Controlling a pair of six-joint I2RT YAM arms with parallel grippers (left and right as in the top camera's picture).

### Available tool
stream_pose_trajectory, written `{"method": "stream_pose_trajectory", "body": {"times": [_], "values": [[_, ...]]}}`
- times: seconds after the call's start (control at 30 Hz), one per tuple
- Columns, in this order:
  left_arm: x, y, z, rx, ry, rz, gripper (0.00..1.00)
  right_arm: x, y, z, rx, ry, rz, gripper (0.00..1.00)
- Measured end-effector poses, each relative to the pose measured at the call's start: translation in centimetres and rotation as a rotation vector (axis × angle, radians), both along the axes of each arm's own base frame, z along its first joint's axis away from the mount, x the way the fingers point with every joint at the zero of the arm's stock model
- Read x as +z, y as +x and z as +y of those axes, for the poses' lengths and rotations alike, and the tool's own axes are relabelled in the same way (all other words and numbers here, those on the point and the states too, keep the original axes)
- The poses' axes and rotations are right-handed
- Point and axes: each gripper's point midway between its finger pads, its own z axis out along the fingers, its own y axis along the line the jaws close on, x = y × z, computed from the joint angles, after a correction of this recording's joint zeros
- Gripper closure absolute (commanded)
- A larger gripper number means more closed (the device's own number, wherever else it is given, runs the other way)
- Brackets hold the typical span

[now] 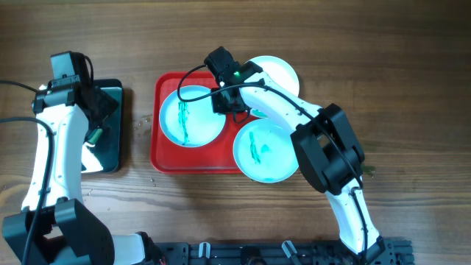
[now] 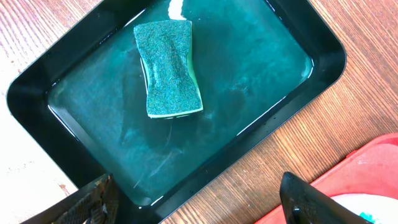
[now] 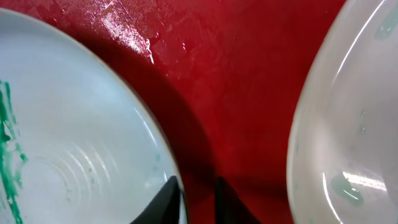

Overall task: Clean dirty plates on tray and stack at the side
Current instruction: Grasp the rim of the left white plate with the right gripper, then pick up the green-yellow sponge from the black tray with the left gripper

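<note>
The red tray holds a plate with teal-green smears on its left side. A second smeared plate overhangs the tray's front right corner. A third, whiter plate overhangs its back right corner. My right gripper sits at the left plate's right rim. In the right wrist view its fingers are close together astride the rim of that plate, one over the plate and one over the tray. My left gripper is open and empty above the black tray.
The smaller black tray stands left of the red one and holds shallow water and a green sponge. Another plate's edge fills the right of the right wrist view. The tabletop is wood.
</note>
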Motion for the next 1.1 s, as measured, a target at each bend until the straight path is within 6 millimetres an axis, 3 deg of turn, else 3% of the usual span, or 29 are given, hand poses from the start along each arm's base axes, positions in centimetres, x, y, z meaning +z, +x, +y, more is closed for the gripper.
{"method": "stream_pose_trajectory", "body": {"times": [0.2,0.27,0.37,0.43,0.63,0.8,0.97,1.1], "values": [[-0.1,-0.5,0.6,0.022,0.000,0.011,0.25,0.0,-0.3,0.6,0.005,0.005,-0.004,0.96],[0.0,-1.0,2.0,0.067,0.005,0.009,0.40,0.0,-0.3,0.6,0.005,0.006,-0.004,0.96],[0.1,-0.8,4.5,0.123,0.028,-0.030,0.42,0.1,-0.2,0.7,0.006,0.009,-0.007,0.96],[-1.1,0.2,5.9,0.092,0.053,-0.021,0.47,0.1,-0.2,0.7,0.006,0.009,-0.008,0.95],[-6.2,1.9,6.5,-0.044,0.063,0.083,0.48,0.1,-0.1,0.7,0.009,0.010,-0.010,0.96],[-7.7,2.3,6.7,-0.064,0.061,0.104,0.49,0.1,-0.1,0.7,0.018,0.009,-0.014,0.96],[-9.2,2.9,7.5,-0.057,0.045,0.089,0.64,0.1,-0.1,0.8,0.024,0.010,-0.017,0.96],[-10.3,3.7,7.9,-0.056,0.020,0.057,0.68,0.1,0.0,0.8,0.024,0.010,-0.017,0.95]]}}
